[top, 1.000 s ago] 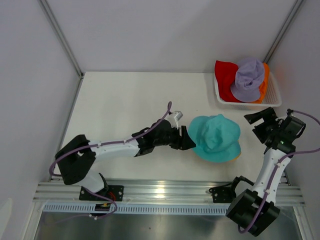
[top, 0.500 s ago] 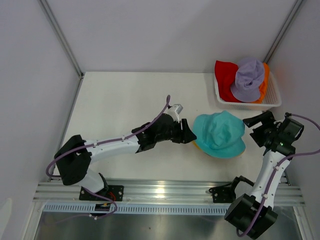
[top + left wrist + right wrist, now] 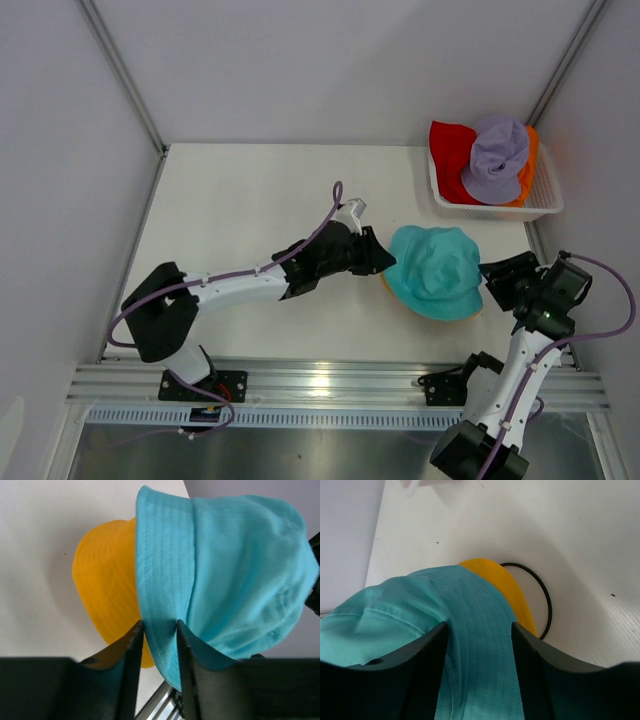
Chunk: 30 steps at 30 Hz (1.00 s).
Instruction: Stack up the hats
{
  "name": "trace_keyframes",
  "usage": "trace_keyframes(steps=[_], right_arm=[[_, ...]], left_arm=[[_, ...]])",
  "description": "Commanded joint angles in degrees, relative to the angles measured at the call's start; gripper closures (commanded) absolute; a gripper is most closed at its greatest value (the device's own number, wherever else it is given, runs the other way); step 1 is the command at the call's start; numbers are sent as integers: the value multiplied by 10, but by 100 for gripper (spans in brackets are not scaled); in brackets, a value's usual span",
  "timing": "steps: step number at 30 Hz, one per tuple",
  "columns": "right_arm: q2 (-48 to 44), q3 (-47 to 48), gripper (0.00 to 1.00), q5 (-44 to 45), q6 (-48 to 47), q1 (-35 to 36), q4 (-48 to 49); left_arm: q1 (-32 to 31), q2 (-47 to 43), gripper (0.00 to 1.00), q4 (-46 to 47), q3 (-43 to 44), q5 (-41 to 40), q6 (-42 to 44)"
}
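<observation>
The teal hat, soft stitched cloth with a floppy brim, drapes over the yellow hat, right of centre on the table; the left gripper pinches its brim fold between nearly closed fingers; the right gripper straddles the opposite brim, fingers half open.

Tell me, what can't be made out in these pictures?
- Most of the yellow hat: all views, it lies under the teal hat.
- Most of the black wire ring: right wrist view, only an arc shows and the hats cover the rest.
- Most of the orange hat: top view, it sits behind the lavender hat in the basket.
- The left tool behind its fingers: left wrist view, cut off by the bottom edge.
</observation>
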Motion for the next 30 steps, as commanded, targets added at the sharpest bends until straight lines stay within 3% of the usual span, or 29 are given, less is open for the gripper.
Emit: trace_keyframes(steps=[1,6,7,11,15,19,23,29,30], right_arm=[[3,-39,45,-18,9,4,-15],[18,-35,48,-1,15,-4,42],[24,-30,45,-2,22,-3,57],[77,-1,38,-37,39,5,163],[162,60,38,-9,44,54,197],[209,83,38,63,58,178,233],[263,66,40,101,80,236,298],[368,93,44,118,104,301,376],[383,104,44,118,105,319,384]], left_arm=[[2,23,67,61,19,8,-20],[2,35,98,105,-12,46,-20],[2,35,99,107,-18,50,-23],[1,16,99,158,-80,81,-36],[-17,-5,99,176,-95,105,0],[-34,-16,99,166,-102,99,5],[-36,-48,99,148,-119,84,19],[-39,-107,90,90,-148,21,46],[-39,-109,83,81,-148,13,48]])
